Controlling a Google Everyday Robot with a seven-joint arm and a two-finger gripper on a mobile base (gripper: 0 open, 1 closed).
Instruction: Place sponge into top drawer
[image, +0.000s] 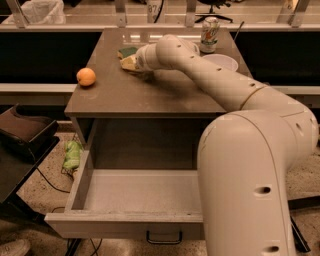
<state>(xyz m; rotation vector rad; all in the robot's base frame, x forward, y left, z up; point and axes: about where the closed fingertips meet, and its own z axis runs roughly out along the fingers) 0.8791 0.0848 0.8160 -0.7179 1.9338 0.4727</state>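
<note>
The sponge (128, 59), yellow with a dark green layer, lies at the back of the table top (150, 92), left of centre. My gripper (137, 62) is right at the sponge, at the end of the arm that reaches over from the lower right; the wrist hides how it meets the sponge. The top drawer (125, 226) is pulled fully open below the table top, with nothing in it. Its dark pull handle (164, 238) is at the front centre.
A round orange fruit (86, 76) sits at the table's left edge. A white bowl (220, 61) and a drink can (210, 34) stand at the back right. A green object (72, 154) lies on the floor left of the drawer, beside a dark bag (25, 131).
</note>
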